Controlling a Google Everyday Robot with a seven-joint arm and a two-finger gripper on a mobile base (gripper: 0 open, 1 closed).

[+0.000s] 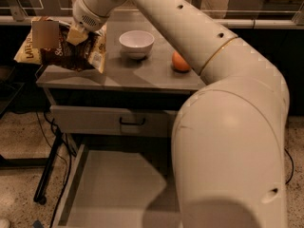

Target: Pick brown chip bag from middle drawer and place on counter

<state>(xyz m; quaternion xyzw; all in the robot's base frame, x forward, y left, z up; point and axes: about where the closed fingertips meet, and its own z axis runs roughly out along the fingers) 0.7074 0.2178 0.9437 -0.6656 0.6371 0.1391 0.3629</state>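
The brown chip bag (66,51) hangs in my gripper (78,33) above the left end of the counter (137,77), overhanging its left edge. The gripper is shut on the bag's upper part; its tan fingers (75,34) pinch the crinkly foil. My arm reaches in from the right across the counter. The middle drawer (111,189) stands pulled open below, with a bare grey floor, partly hidden by my arm.
A white bowl (136,42) sits on the counter at the back middle. An orange fruit (180,62) lies to its right. A closed grey drawer front with a black handle (132,122) is under the counter. Cables and a black stand leg (50,170) are at the left.
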